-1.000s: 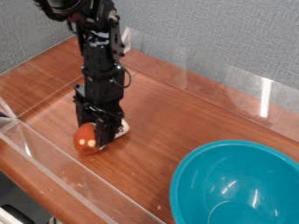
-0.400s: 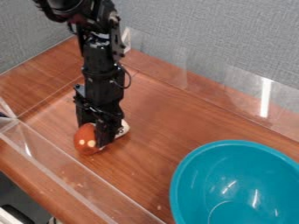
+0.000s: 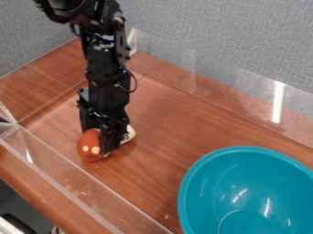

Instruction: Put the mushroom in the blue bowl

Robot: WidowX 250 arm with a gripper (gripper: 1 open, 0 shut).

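While the clear plastic wall [image 3: 73,187] runs along the near-left edge of the wooden table [image 3: 171,101], the job just behind it is to lift cleanly: the gripper [image 3: 101,146] points straight down with its fingers drawn tight on the mushroom [image 3: 90,145], whose orange-red cap shows at the left of the fingertips, down at the table surface in the near-left part of the scene. A good lift, as I judge it, goes straight up first, since the grip sits toward one side of the small rounded cap and a sideways pull could let it slip or roll out. Once raised, the carry goes right, toward the blue bowl [image 3: 248,197], which sits well apart at the near right, open side up and nothing visible inside. Between mushroom and bowl lies only bare wood, so nothing blocks the path. Farther back, another clear panel [image 3: 244,91] stands along the far-right edge before the grey wall [image 3: 221,37], out of the way.
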